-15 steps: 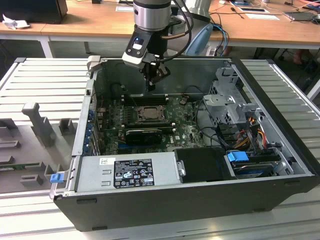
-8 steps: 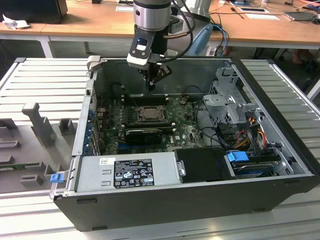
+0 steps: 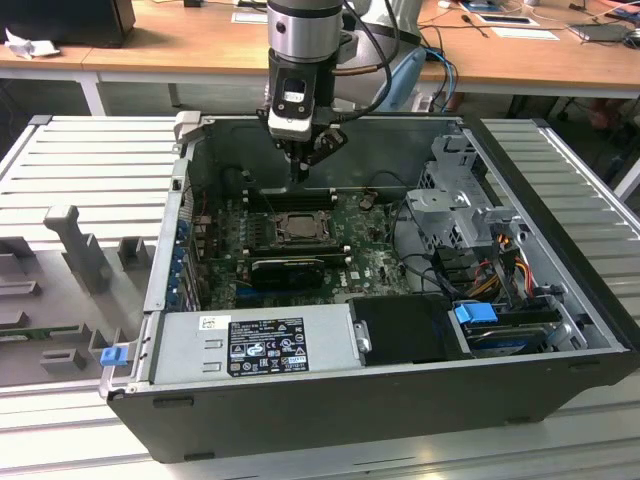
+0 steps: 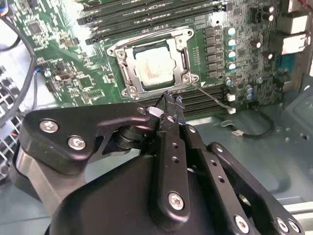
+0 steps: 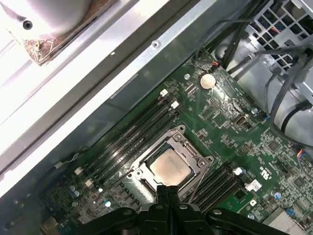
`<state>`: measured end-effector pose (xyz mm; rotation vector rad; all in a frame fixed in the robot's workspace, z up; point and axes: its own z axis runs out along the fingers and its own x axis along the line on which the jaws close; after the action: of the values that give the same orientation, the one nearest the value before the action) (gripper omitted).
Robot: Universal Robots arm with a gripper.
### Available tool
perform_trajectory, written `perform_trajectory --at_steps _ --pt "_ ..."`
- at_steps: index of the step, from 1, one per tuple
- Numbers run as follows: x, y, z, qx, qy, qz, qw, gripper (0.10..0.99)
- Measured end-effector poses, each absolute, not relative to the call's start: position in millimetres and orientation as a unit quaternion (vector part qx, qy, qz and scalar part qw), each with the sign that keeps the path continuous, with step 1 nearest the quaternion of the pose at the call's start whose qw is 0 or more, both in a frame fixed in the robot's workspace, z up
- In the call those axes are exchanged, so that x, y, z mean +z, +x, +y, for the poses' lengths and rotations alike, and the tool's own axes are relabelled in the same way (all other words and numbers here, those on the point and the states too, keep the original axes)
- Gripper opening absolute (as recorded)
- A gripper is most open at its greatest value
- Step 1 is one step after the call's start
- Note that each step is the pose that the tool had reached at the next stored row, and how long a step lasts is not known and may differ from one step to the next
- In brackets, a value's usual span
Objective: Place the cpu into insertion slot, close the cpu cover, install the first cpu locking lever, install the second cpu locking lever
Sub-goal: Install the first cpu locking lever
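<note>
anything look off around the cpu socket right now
The cpu lies flat under the closed cpu cover. One thin wire lever angles away from the cover's corner instead of lying along its edge, so it looks unlatched. Nothing appears damaged.

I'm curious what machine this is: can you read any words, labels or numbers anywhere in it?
The label on the grey power-supply box: print too small to read.
White lettering on the green motherboard: too small to read.
Top of the cpu: nothing legible.
</note>
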<state>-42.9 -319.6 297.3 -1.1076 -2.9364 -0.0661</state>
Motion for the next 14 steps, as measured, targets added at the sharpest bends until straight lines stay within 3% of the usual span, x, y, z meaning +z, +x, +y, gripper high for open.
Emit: perform_trajectory --at_steps 14 --pt "297.4 -43.0 -319.6 -0.021 -0.253 -0.967 0.003 0.106"
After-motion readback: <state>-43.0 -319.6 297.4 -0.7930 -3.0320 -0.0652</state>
